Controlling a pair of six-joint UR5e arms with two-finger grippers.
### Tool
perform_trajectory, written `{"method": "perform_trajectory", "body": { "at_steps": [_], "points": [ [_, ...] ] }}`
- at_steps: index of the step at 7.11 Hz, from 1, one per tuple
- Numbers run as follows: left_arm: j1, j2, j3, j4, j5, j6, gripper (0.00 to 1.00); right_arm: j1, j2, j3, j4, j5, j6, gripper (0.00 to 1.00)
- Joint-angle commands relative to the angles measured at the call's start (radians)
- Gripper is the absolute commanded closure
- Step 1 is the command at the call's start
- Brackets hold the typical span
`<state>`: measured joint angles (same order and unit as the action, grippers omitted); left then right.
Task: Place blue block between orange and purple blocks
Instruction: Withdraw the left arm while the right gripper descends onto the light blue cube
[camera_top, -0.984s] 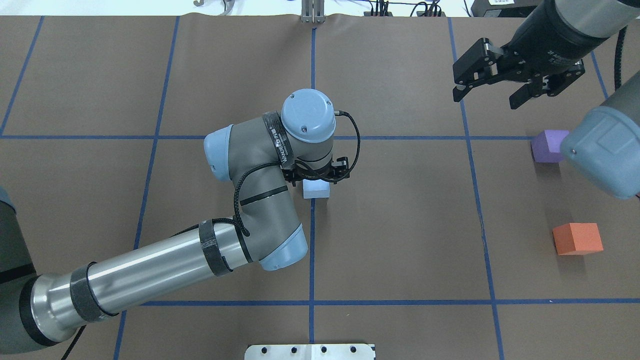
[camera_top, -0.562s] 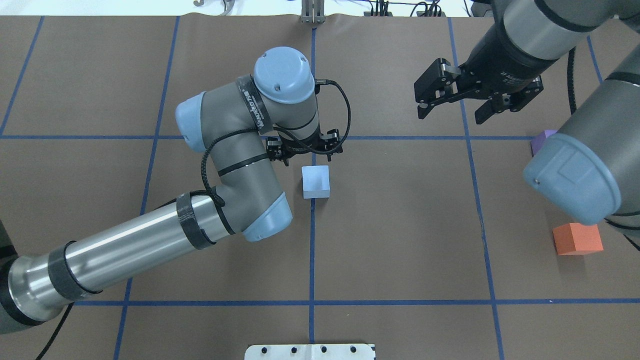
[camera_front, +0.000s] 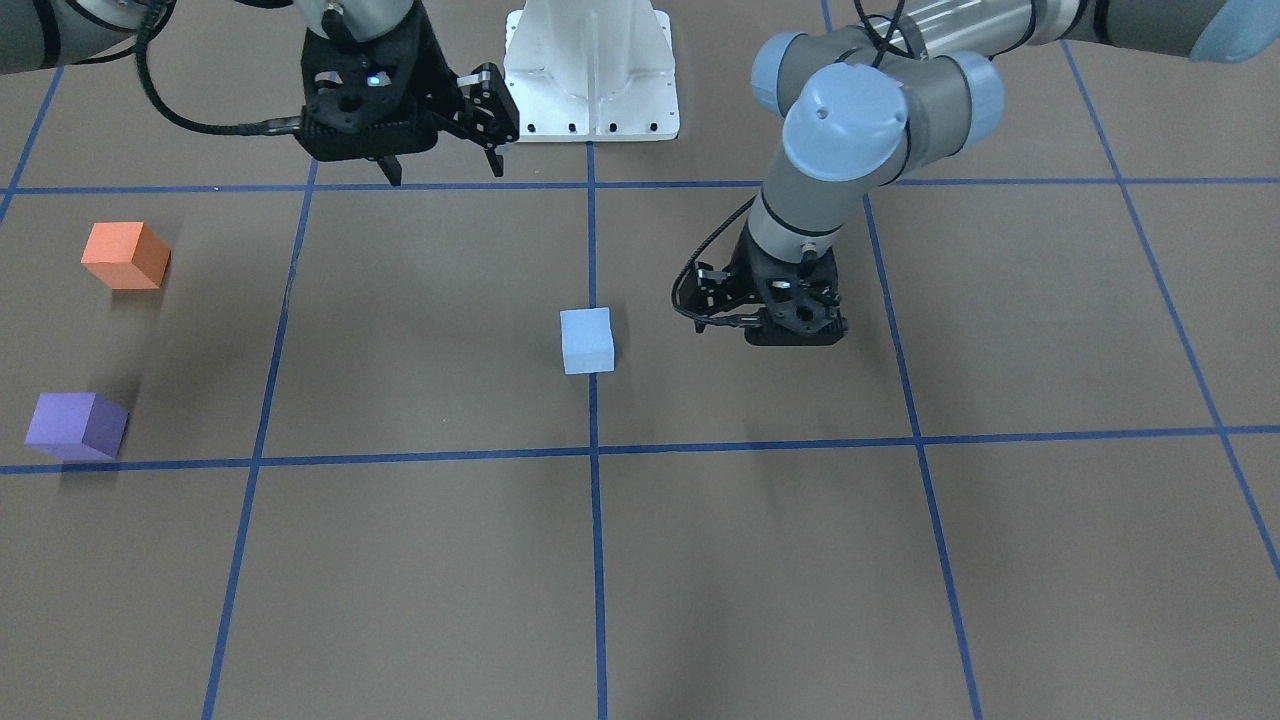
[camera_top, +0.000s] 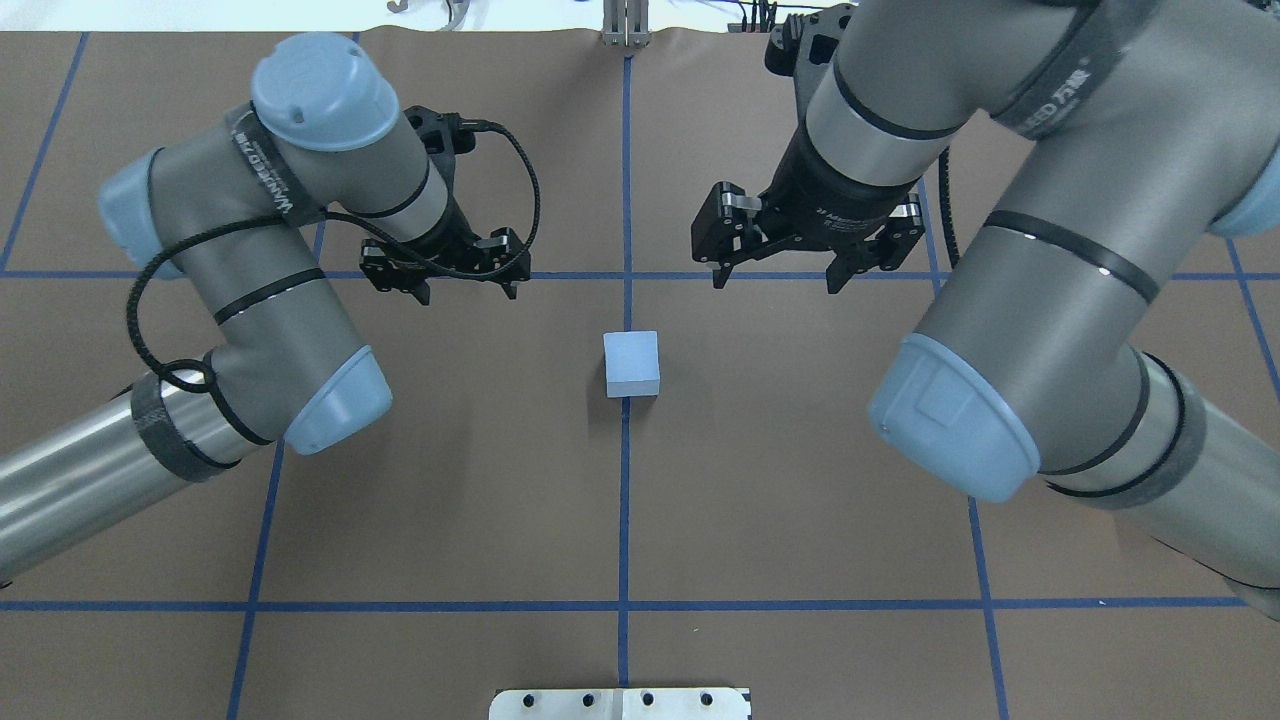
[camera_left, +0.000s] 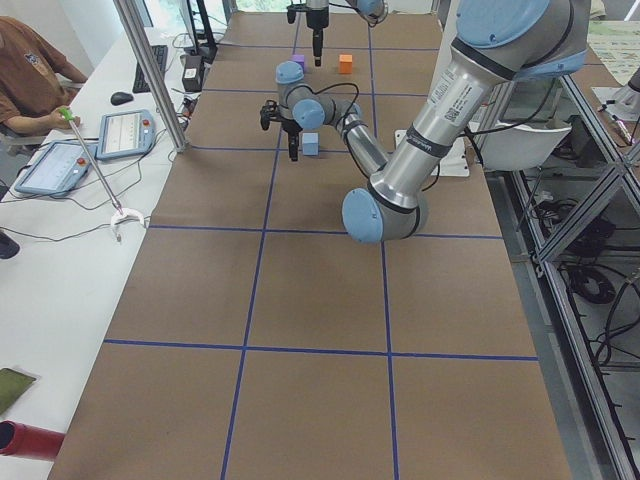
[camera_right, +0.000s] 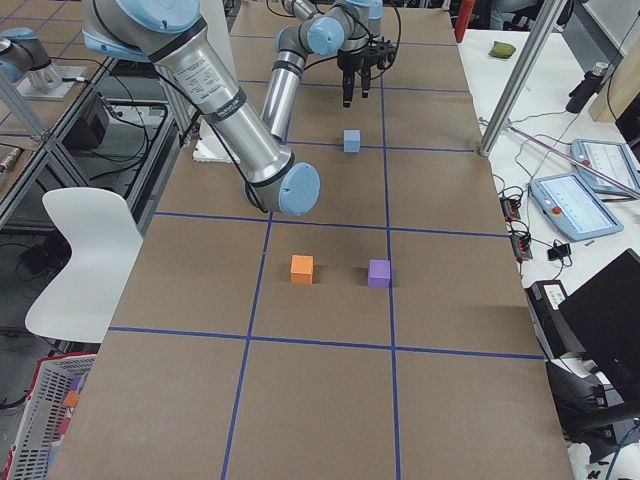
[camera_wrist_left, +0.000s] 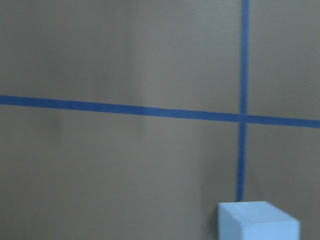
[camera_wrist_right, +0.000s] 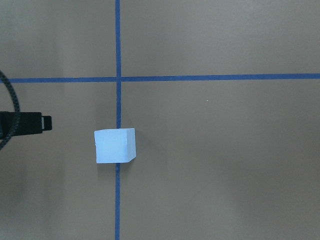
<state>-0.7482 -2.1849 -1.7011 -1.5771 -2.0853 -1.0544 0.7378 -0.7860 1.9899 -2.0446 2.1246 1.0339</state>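
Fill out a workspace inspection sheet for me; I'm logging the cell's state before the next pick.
Surface: brown table with blue tape grid.
Job's things: blue block sits free at centre; orange block and purple block stand apart on the robot's right.
Clutter: nothing seen.
Grippers: left end effector and right end effector both open, empty.
Cables: black cable loops off the left wrist, clear of blocks.
Surroundings: operator beside the table; white chair.

matt blue block (camera_top: 631, 364), matt brown paper table (camera_top: 800, 480)
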Motion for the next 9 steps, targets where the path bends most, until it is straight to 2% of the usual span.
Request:
{"method": "perform_trajectory", "body": {
  "at_steps": [1, 3, 4, 5, 9],
  "points": [
    [-0.081, 0.147, -0.083, 0.015, -0.002, 0.153, 0.0, -0.093, 0.03, -0.191, 0.227, -0.073, 0.09, 0.0],
    [-0.166, 0.267, -0.142, 0.014, -0.016, 0.268, 0.0, -0.136, 0.123, -0.424, 0.329, -0.176, 0.115, 0.0],
    [-0.218, 0.311, -0.163, 0.015, -0.044, 0.319, 0.0, -0.173, 0.132, -0.528, 0.407, -0.192, 0.121, 0.0],
    [-0.244, 0.333, -0.157, 0.015, -0.042, 0.382, 0.0, -0.195, 0.146, -0.595, 0.431, -0.239, 0.12, 0.0],
    [-0.256, 0.339, -0.143, 0.015, -0.039, 0.404, 0.0, -0.21, 0.14, -0.637, 0.434, -0.249, 0.097, 0.0]
  ]
}}
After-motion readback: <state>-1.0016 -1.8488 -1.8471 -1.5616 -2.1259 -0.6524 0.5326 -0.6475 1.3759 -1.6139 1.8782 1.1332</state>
